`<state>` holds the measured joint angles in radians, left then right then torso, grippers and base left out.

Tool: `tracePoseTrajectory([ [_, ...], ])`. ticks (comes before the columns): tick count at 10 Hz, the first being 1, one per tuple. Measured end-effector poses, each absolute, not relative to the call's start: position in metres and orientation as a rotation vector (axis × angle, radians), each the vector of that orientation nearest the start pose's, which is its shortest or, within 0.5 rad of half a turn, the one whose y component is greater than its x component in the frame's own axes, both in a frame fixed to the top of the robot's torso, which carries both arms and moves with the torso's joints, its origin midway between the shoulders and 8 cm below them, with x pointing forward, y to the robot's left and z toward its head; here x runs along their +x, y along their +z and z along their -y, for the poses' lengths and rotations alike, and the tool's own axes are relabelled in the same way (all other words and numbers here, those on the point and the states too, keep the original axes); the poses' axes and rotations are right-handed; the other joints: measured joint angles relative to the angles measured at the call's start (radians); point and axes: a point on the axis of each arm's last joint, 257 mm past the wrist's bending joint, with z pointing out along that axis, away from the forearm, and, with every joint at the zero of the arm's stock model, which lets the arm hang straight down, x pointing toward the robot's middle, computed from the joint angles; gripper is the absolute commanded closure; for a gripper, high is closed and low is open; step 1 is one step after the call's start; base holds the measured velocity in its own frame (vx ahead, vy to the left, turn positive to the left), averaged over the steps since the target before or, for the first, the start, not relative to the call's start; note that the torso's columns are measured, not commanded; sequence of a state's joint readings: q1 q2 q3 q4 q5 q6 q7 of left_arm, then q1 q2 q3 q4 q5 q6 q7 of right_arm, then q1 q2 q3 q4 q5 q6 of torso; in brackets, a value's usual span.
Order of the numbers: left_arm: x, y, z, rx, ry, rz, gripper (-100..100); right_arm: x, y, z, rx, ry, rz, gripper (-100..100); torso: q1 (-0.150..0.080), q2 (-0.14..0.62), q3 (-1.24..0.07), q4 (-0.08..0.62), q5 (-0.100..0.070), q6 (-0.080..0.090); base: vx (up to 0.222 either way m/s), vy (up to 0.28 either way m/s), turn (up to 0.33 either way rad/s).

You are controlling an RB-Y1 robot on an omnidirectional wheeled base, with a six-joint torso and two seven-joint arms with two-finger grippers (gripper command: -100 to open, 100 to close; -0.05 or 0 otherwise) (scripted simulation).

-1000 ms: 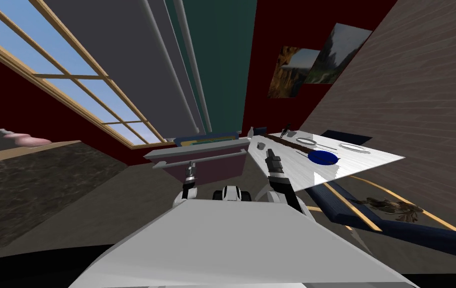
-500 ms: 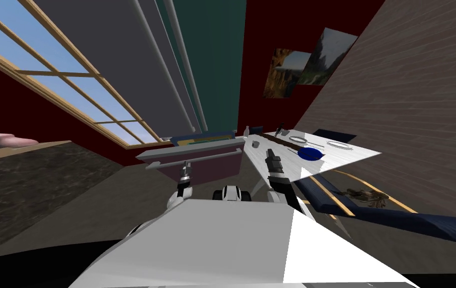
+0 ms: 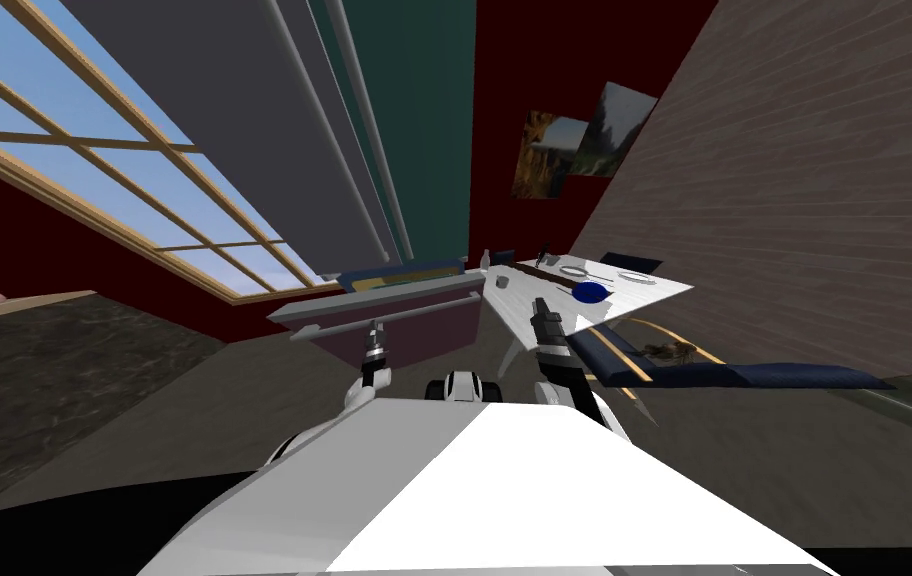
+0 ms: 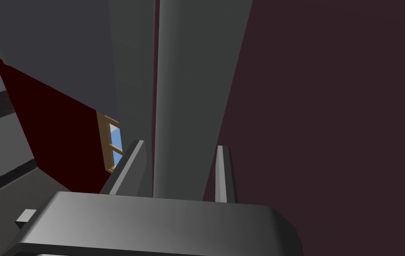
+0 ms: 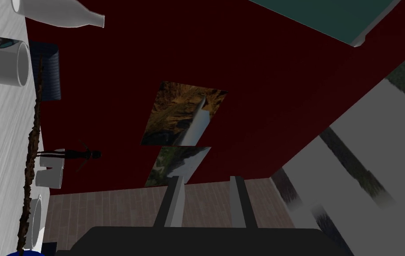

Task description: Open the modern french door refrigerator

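The refrigerator (image 3: pixel 244 120) rises ahead as tall grey doors with long bar handles (image 3: pixel 344 150). Below them a low dark maroon front (image 3: pixel 434 335) with a grey top stands out toward me, carrying a horizontal grey handle bar (image 3: pixel 424 310). My left gripper (image 3: pixel 376 332) is at that bar. In the left wrist view the bar (image 4: pixel 188 89) runs between the fingers of the left gripper (image 4: pixel 181 144), which press its sides, against the maroon panel (image 4: pixel 330 111). My right gripper (image 3: pixel 544 312) is held up beside the table, and in its wrist view the right gripper (image 5: pixel 206 180) has nothing between its narrowly parted fingers.
A white table (image 3: pixel 529 305) close on the right holds a blue plate (image 3: pixel 592 292), a mug (image 5: pixel 1 62) and a white bottle (image 5: pixel 59 11). A navy bench (image 3: pixel 744 375) lies beyond it. A dark stone counter (image 3: pixel 64 370) runs along the left under the window (image 3: pixel 94 170).
The whole head view has shifted: I have moved, and the table and bench now sit further left and smaller. The left gripper stays on the bar; the right arm holds its pose.
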<state>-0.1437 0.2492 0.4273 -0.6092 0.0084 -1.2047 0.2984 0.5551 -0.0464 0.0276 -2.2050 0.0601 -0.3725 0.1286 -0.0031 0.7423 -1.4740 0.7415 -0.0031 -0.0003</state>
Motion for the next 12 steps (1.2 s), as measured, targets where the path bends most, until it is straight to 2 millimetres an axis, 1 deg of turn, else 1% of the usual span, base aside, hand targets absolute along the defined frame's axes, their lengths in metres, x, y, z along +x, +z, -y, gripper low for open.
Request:
tracePoseTrajectory([
  [1, 0.433, -0.252, -0.471, -1.005, -1.186, -0.616, 100, 0.371, -0.057, 0.275, 0.727, 1.091, -0.898, 0, 0.0, 0.001, 0.001, 0.0, 0.0, -0.001, -0.251, 0.08, -0.19],
  [2, 0.438, -0.252, -0.468, -1.009, -1.17, -0.604, -100, 0.371, -0.057, 0.275, 0.727, 1.091, -0.898, 0, 0.001, 0.001, 0.001, 0.001, 0.0, -0.001, -0.144, 0.009, -0.03],
  [5, 0.464, -0.23, -0.48, -1.005, -1.178, -0.606, -100, 0.371, -0.057, 0.275, 0.727, 1.09, -0.898, 0, 0.0, -0.01, -0.006, -0.005, 0.002, 0.0, -0.056, -0.054, 0.039],
  [6, 0.469, -0.229, -0.482, -1.013, -1.176, -0.609, -100, 0.371, -0.057, 0.275, 0.727, 1.09, -0.898, 0, 0.003, -0.009, -0.005, -0.004, 0.003, 0.002, -0.059, -0.045, 0.014],
  [7, 0.477, -0.221, -0.484, -1.01, -1.179, -0.608, -100, 0.371, -0.057, 0.275, 0.727, 1.09, -0.898, 0, 0.003, -0.005, -0.003, -0.003, 0.003, 0.002, -0.068, -0.041, 0.009],
  [9, 0.493, -0.214, -0.491, -1.021, -1.178, -0.614, -100, 0.371, -0.057, 0.275, 0.727, 1.09, -0.898, 0, 0.0, 0.0, 0.0, 0.001, 0.0, 0.001, -0.051, -0.032, 0.006],
  [10, 0.498, -0.209, -0.494, -1.023, -1.179, -0.617, -100, 0.371, -0.057, 0.275, 0.727, 1.09, -0.898, 0, -0.002, 0.002, 0.001, 0.003, -0.003, 0.0, -0.013, -0.011, 0.002],
  [11, 0.498, -0.211, -0.495, -1.031, -1.177, -0.62, 0, 0.371, -0.057, 0.275, 0.727, 1.09, -0.898, 0, -0.002, 0.001, 0.001, 0.001, -0.002, 0.0, 0.0, 0.0, 0.0],
  [12, 0.497, -0.214, -0.494, -1.037, -1.175, -0.623, 0, 0.371, -0.057, 0.275, 0.727, 1.09, -0.898, 0, -0.001, -0.001, 0.0, 0.0, -0.001, 0.0, 0.0, 0.0, 0.0],
])
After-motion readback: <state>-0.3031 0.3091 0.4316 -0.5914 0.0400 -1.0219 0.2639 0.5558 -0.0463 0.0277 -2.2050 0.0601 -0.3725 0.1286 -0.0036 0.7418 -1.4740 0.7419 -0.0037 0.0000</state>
